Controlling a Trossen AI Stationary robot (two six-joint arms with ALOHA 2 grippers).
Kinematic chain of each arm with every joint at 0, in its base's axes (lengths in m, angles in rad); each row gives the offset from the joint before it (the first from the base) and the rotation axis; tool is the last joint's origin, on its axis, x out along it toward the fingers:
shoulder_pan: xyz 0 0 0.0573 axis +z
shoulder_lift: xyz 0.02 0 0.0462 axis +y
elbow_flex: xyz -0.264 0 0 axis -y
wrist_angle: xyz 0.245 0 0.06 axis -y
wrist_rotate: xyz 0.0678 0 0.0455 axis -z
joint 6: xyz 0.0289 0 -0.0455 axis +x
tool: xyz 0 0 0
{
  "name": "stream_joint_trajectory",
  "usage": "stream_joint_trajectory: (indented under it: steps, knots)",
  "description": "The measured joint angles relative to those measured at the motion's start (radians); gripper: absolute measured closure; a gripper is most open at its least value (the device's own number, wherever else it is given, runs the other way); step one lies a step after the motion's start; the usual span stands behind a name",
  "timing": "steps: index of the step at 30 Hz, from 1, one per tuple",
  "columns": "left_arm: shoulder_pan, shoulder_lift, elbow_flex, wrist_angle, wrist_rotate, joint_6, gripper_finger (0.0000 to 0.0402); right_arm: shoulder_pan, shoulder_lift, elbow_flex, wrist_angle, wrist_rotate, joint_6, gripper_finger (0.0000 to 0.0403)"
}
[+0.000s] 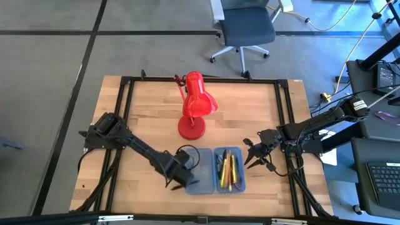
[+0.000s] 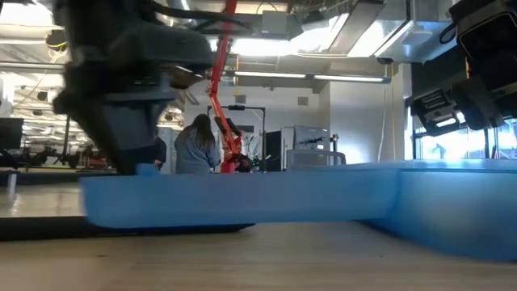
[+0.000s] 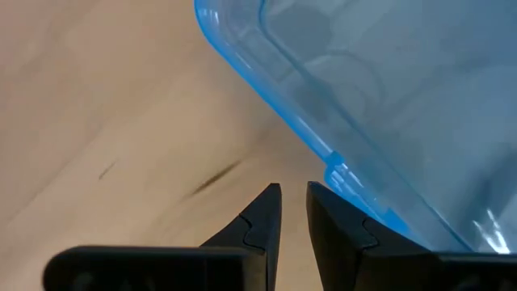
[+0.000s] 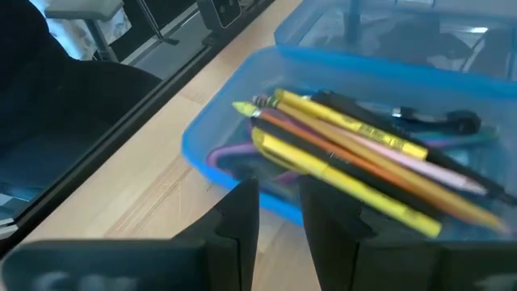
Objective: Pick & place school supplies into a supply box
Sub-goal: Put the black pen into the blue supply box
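Note:
The supply box lies open near the table's front edge. Its left half [image 1: 199,170] holds nothing, and its right half [image 1: 219,181] holds the school supplies [image 4: 355,141]: yellow, orange and black pens and pencils over a purple scissors handle [image 4: 234,153]. My left gripper [image 3: 292,194] points down at the outer rim of the left half [image 3: 266,77], beside a small tab [image 3: 338,174]. There is only a narrow gap between its fingers and nothing in it. My right gripper [image 4: 279,194] hangs open just right of the box [image 1: 253,159], aimed at the filled half. My left gripper stands right beside the left half's outer rim, close to the tab [image 3: 343,179]. One finger [image 3: 339,226] is very near the blue plastic, but I cannot tell whether it touches.
A red desk lamp [image 1: 197,103] stands on its round base [image 1: 190,128] at mid-table, just behind the box. Bare wood lies left of the box and along the near edge. A black frame [image 1: 284,125] runs around the tabletop.

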Motion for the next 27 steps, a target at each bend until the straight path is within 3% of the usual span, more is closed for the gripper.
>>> stream_joint_trajectory:
  steps: [7,12,21,27]
  knots:
    - [0.018,-0.004,0.0,0.064,-0.011,0.127,0.0353,0.0,0.0,0.0,-0.02,0.0,0.002,0.0306]
    - [-0.087,-0.022,0.001,0.062,-0.132,0.128,0.0353,0.0,-0.001,0.0,-0.043,0.0,0.002,0.0306]
    - [-0.172,-0.021,0.002,0.068,-0.028,0.067,0.0327,-0.002,-0.001,0.0,-0.025,0.0,0.002,0.0306]
    - [-0.167,-0.02,0.002,0.068,0.049,0.057,0.0263,-0.002,0.0,0.0,0.006,0.0,0.004,0.0306]
